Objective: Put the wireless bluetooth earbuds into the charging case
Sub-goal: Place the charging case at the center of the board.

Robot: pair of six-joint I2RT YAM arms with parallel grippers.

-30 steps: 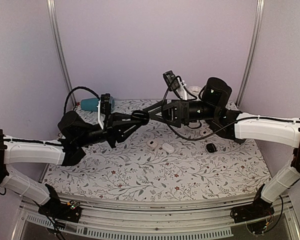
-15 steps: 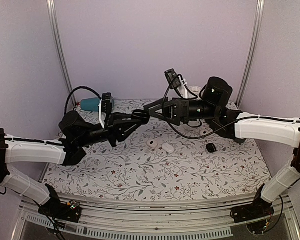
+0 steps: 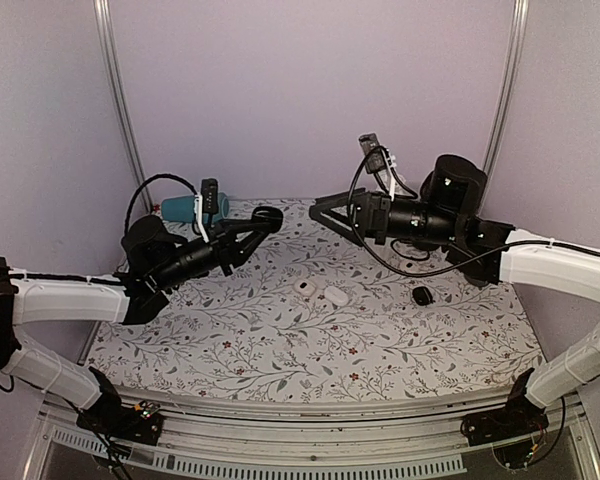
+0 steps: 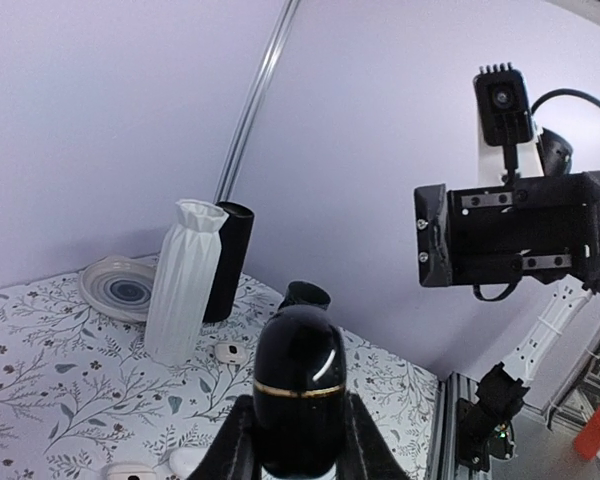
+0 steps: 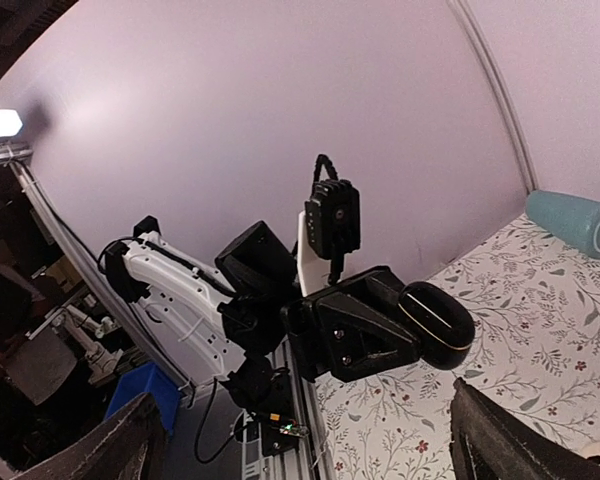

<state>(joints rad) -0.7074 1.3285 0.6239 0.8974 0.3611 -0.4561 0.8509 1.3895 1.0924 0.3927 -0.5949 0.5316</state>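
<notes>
Pulling apart: L hand grips charging case, R hand wide.

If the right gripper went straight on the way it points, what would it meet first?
Probably the charging case held in the left gripper, almost dead ahead of the open right gripper, though depth is unclear.

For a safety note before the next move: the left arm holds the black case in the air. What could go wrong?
The left fingers pinch only one end of the smooth charging case, above the table, so it may slip and fall. The right fingers, wide open, face it nearby; the arms may collide.
</notes>
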